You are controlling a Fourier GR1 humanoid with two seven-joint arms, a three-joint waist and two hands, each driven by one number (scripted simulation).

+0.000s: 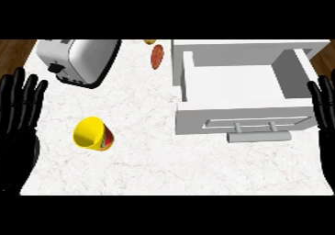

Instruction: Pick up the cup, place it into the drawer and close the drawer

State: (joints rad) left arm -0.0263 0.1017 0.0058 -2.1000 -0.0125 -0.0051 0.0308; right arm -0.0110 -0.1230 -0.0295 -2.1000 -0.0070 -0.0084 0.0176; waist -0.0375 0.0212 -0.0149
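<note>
Nearest us, our left hand (17, 124) rests open at the counter's (170, 174) edge, far left of the drawer (244, 114), fingers straight and spread, touching nothing. Our right hand (327, 108) rests the same way just right of the drawer's front corner, fingers straight, holding nothing. The cup (94, 134), yellow with a red patch on its side, lies tipped over on the counter, well left of the drawer's front and about level with its handle (259, 136). The drawer stands pulled open, its handle facing us. Farther back, a toaster (78, 62) sits well left of the drawer, and a reddish oblong thing (157, 57) lies just left of its far end.
</note>
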